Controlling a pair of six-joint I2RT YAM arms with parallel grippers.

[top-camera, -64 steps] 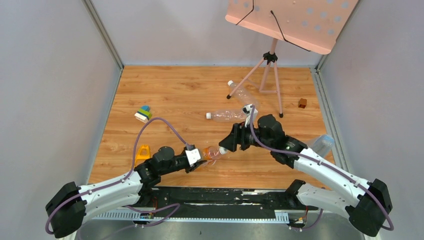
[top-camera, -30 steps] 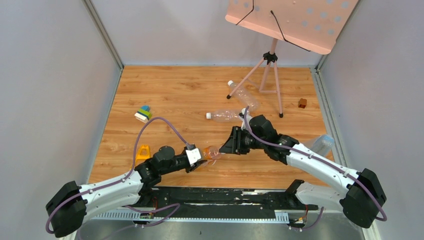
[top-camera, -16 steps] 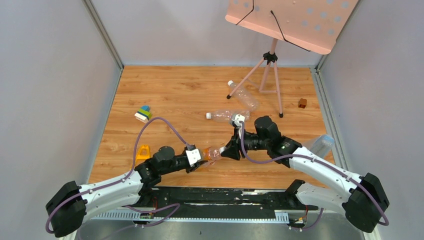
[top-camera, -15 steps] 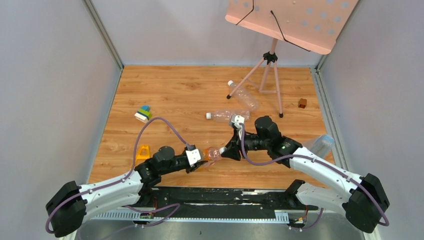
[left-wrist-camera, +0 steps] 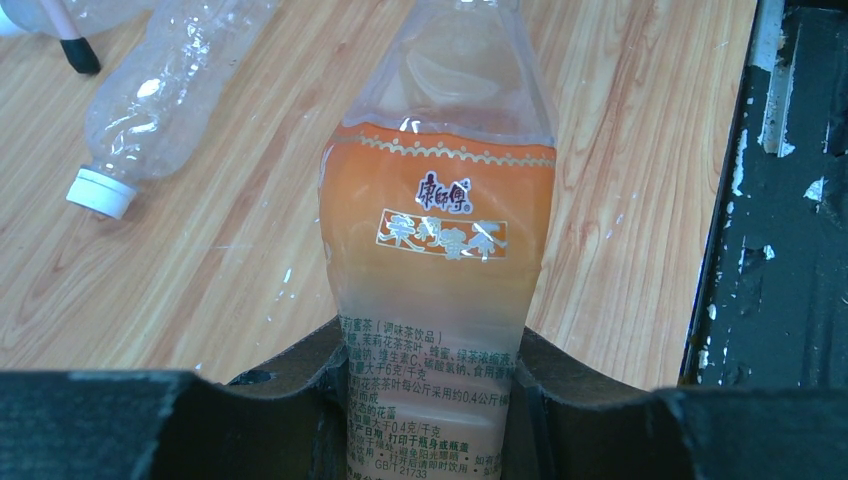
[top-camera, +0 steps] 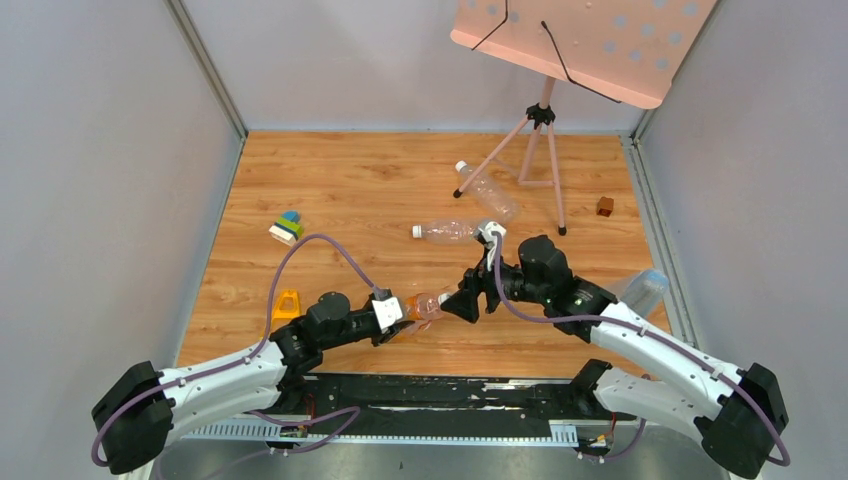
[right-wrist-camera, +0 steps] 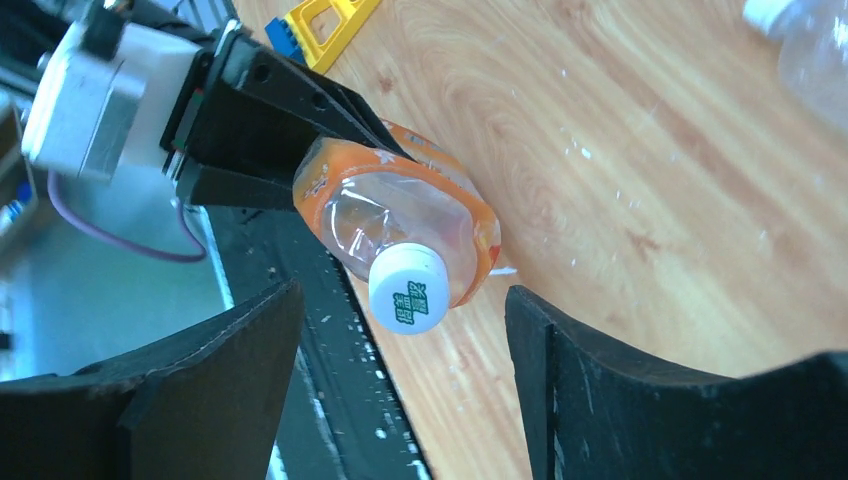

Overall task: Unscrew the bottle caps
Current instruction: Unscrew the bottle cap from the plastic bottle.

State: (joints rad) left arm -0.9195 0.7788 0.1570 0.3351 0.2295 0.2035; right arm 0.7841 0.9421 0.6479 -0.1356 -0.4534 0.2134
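The top camera is looking down from high behind over the whole table point(top-camera: 330, 190). Both wrist cameras are facing the orange-labelled bottle point(left-wrist-camera: 440, 230) closely, from opposite ends.

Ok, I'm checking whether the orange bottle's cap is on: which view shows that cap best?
Right wrist: the white cap faces the camera, on the bottle. Top view shows it as a speck; left wrist shows only the bottle's body, cap out of frame.
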